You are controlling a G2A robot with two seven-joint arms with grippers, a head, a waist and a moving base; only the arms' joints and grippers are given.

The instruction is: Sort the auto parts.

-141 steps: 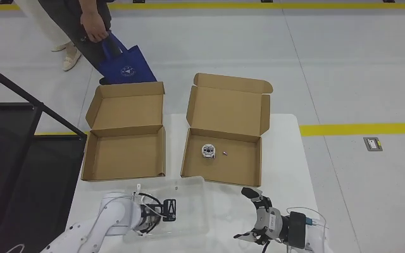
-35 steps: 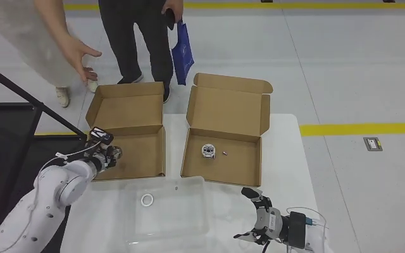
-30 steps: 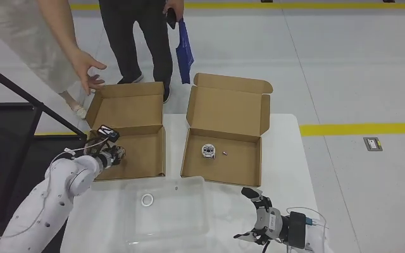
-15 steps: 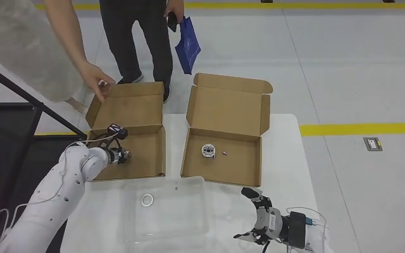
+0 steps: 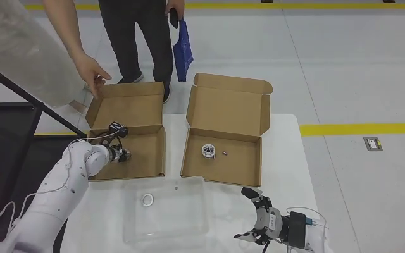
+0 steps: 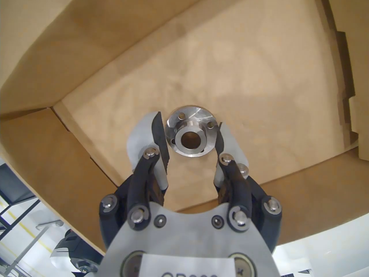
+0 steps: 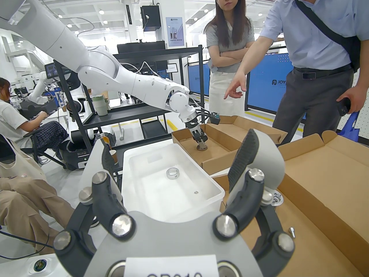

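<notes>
Flanged hub [image 6: 188, 138], bright metal with a bored collar and small holes round its flange, sits released between the parted dark pads of the left end effector [image 6: 188, 122], one pad to each side. The hub's flange rests on the floor of the left cardboard box [image 5: 142, 158], which lies open at the far left corner of the desk [image 5: 285, 183]. A white label [image 6: 187, 266] on this wrist plate shows only the tops of dark characters, too little to read.

The right end effector [image 5: 248, 215] hangs released, fingers spread wide, at the near right corner of the desk; its own white label [image 7: 173, 266] is likewise cut short.

Between the arms, along the near edge, a clear bin [image 5: 190, 221] holds a metal ring [image 5: 147, 200]. At the far edge, just beside the left box, the right cardboard box [image 5: 240, 167] holds a round part [image 5: 208, 150] with a small pin [image 5: 224, 152] near it.
</notes>
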